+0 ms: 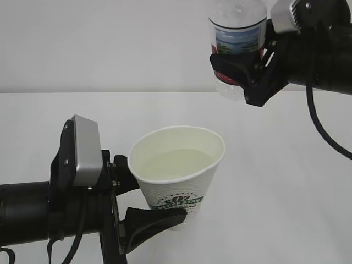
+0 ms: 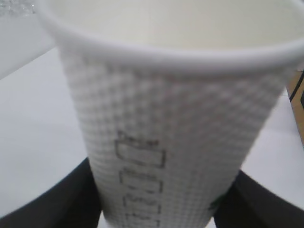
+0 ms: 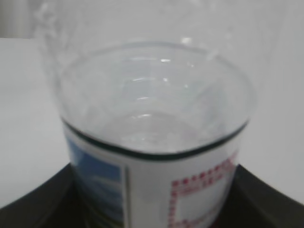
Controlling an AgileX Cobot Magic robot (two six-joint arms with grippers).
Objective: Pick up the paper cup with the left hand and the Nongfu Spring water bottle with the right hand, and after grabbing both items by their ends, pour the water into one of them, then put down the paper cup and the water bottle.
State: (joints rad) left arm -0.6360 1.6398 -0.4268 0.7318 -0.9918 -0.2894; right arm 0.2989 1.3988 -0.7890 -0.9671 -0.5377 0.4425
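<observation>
Left hand [image 1: 144, 198] clamped on paper cup [image 1: 179, 168]; right hand [image 1: 242, 71] grasping Nongfu Spring water bottle [image 1: 237, 33]; water [image 1: 175, 163] apparently poured; set-down remaining.

1 paper cup [image 1: 177, 175] — 1 Nongfu Spring water bottle [image 1: 237, 41] — 2 black grippers: left hand [image 1: 144, 201], right hand [image 1: 242, 69].
</observation>
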